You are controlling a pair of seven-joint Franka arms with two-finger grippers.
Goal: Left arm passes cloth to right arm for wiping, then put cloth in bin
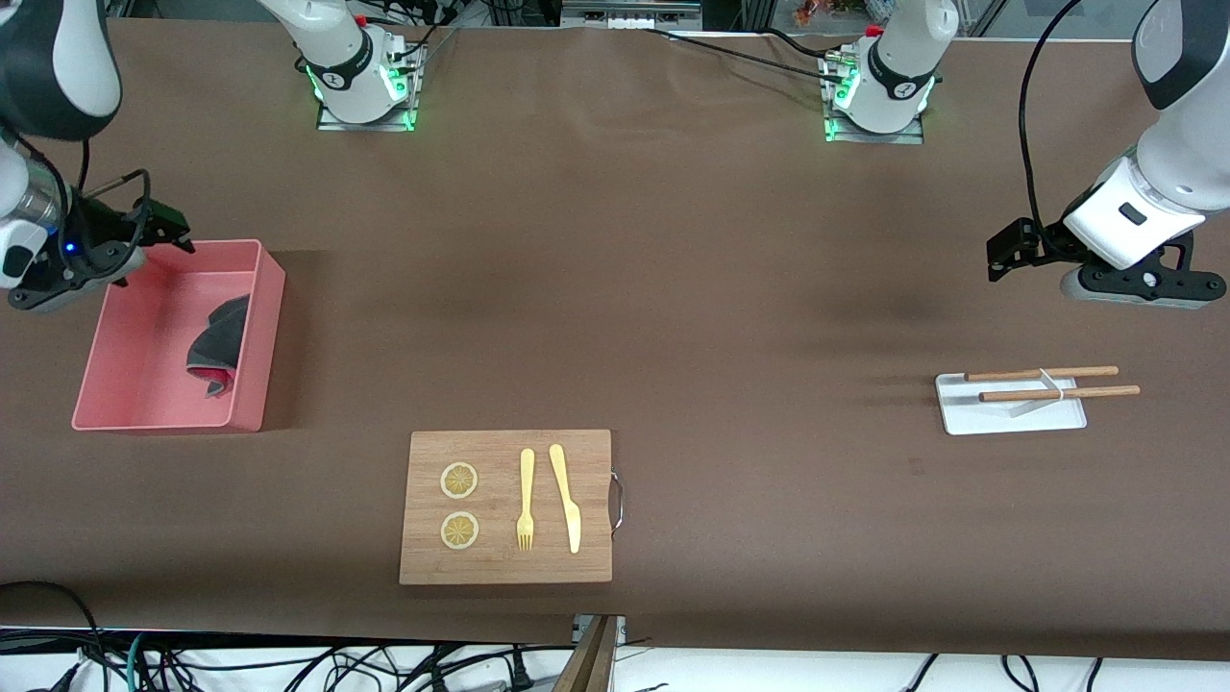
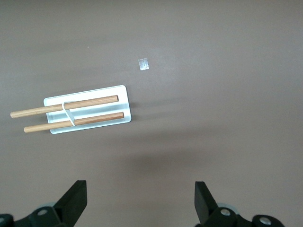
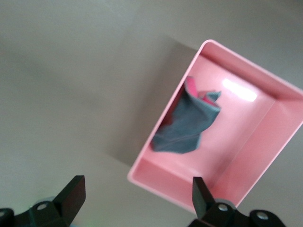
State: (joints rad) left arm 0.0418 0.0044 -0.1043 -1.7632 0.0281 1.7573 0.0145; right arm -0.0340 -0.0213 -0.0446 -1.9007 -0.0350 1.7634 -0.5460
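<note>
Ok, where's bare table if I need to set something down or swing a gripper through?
Widest free patch: between the bin and the white tray, above the wooden board. Another lies between board and tray. Crowded: the bin, holding the cloth, with the open right gripper over its rim. The open left gripper hangs above bare table.

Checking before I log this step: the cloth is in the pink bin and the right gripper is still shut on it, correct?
Not quite. The cloth does lie in the bin, but the right gripper is open and empty above it, as the right wrist view shows.
</note>
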